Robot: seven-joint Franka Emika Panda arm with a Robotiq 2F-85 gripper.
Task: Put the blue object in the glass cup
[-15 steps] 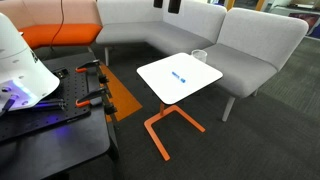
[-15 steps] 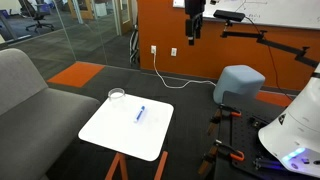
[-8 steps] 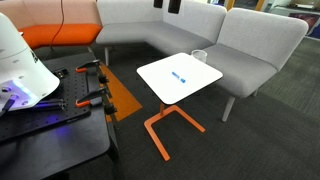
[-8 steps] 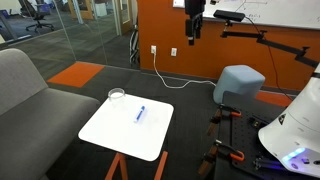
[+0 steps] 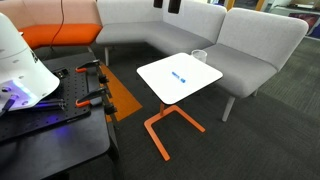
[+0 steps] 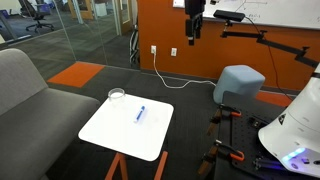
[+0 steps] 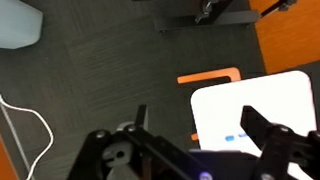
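Task not begun. Blue object (image 6: pixel 140 114) lies flat near the middle of the table (image 6: pixel 118 135), untouched. Glass cup (image 6: pixel 117 95) stands at the table corner by the sofa (image 6: pixel 25 85), apart from the object; looks empty, nothing blue inside. Hand (image 7: pixel 195 115) hangs high, well clear of the table, fingers spread wide, holding nothing. Pick-up, carry and drop all left to do.

The claw (image 7: pixel 193 128) hangs over dark carpet (image 7: pixel 100 70), its fingers spread wide. To the right lies the white counter (image 7: pixel 290 95), with the blue object (image 7: pixel 237 138) on it.
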